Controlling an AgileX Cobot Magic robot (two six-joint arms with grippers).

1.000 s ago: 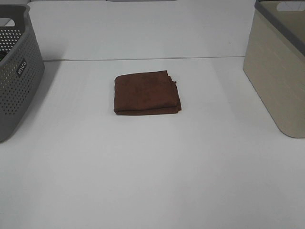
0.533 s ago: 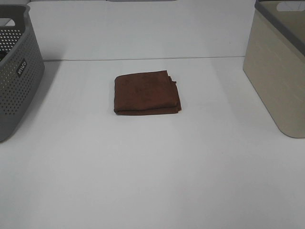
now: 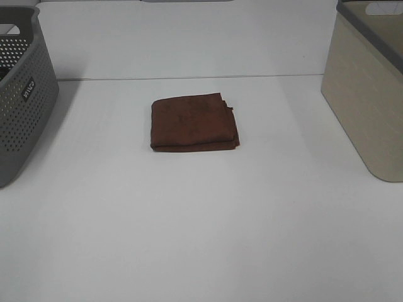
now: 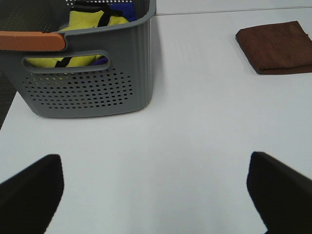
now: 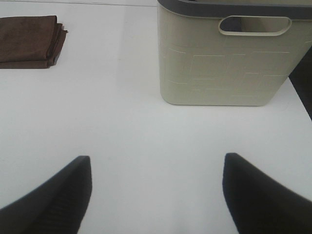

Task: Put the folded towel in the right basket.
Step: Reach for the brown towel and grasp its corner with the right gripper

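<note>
Folded towel (image 3: 194, 123) untouched, left end effector (image 4: 155, 160), right end effector (image 5: 157, 158) spread, empty

The label (image 3: 28, 89) on the grey basket (image 3: 16, 126) is illegible.

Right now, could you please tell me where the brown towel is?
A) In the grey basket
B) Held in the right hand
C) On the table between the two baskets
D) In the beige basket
C: the towel lies folded on the table, apart from the grey basket and the beige basket.
</note>
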